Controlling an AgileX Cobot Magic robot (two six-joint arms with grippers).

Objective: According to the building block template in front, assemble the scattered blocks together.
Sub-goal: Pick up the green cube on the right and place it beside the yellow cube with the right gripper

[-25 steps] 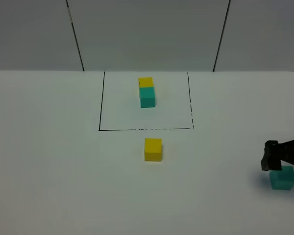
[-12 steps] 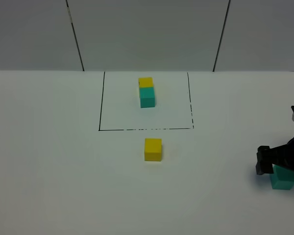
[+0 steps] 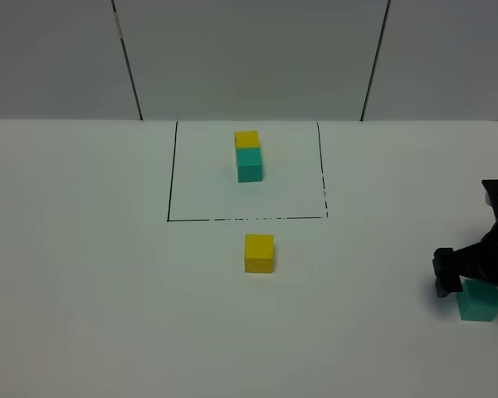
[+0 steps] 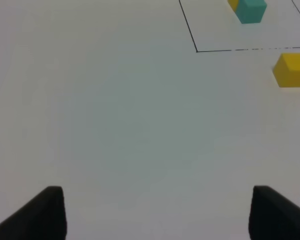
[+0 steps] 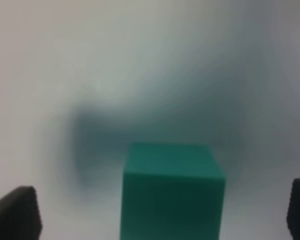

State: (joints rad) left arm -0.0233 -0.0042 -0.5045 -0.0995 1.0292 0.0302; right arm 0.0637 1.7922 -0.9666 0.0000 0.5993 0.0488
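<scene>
On the white table, a thin black rectangle frames the template pair, a yellow cube at the back touching a teal one. The loose yellow cube sits just outside the rectangle's near line. Well off to the right, the loose teal cube lies between the spread fingers of the right gripper, with gaps on both sides. The left gripper hangs spread over the table.

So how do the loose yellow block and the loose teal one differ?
The yellow cube sits mid-table, just outside the black frame; the teal cube lies far right. The yellow cube stands alone; the teal cube is between the jaws of the open right gripper. Both look equal-sized.
</scene>
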